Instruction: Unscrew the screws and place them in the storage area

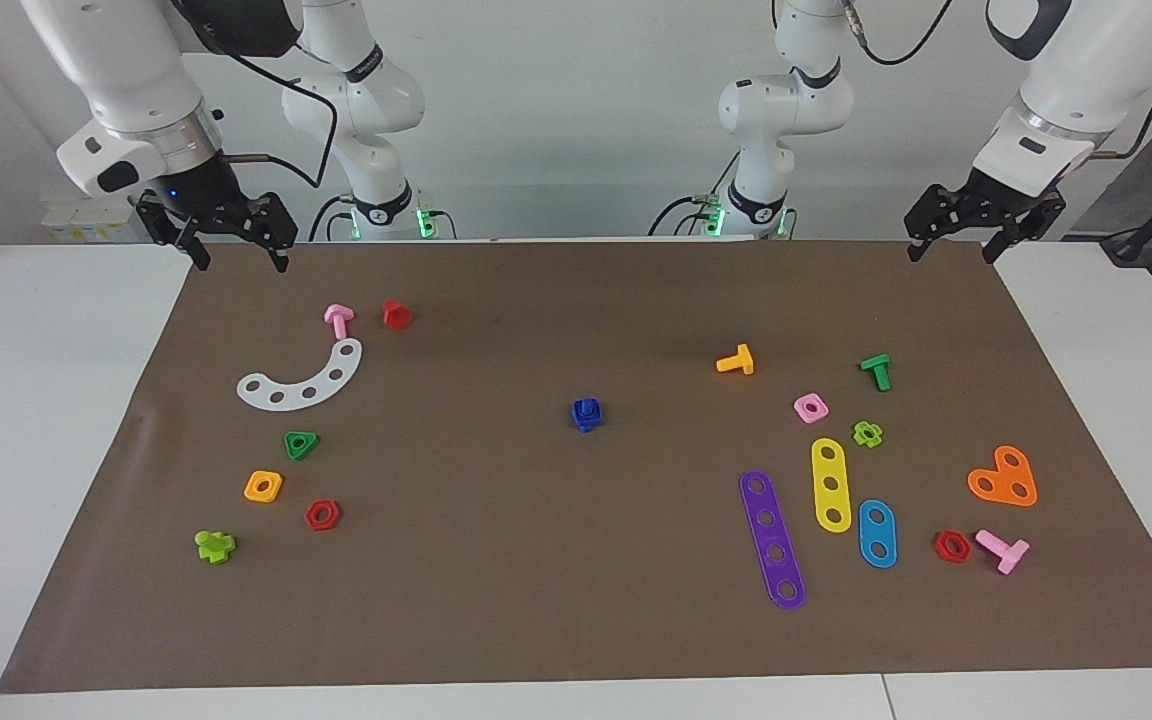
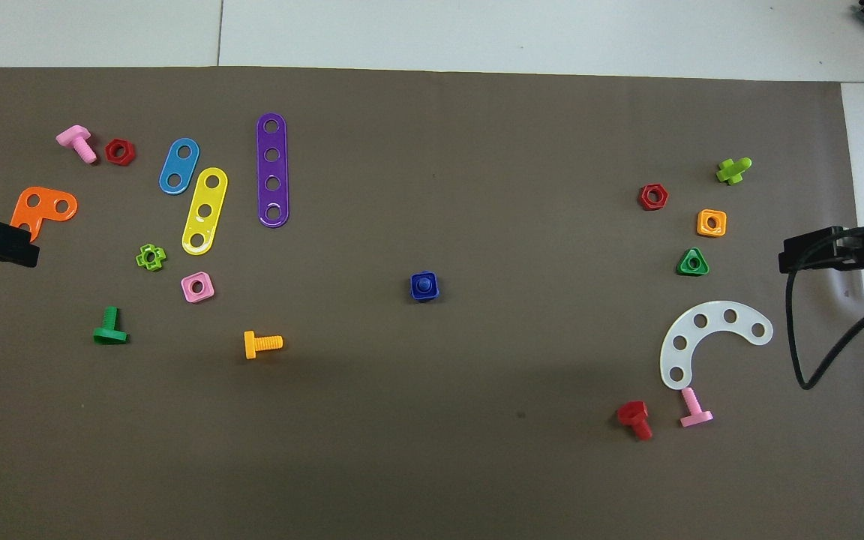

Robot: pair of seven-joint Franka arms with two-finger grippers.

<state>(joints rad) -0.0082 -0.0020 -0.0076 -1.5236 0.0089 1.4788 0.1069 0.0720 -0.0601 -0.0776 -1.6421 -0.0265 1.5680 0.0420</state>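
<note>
Blue bolt with nut [image 1: 586, 413] sitting mid-mat, both arms able to reach. My left claw [image 1: 954, 244] and right claw [image 1: 233, 247] hanging wide, empty, over middle of mat's [image 1: 576, 600] left and right edges, awaiting approach.

The blue bolt [image 1: 587, 413] sits alone mid-mat with bare brown mat [image 1: 576, 560] all around it. Other toy pieces crowd both ends, well apart from it.
</note>
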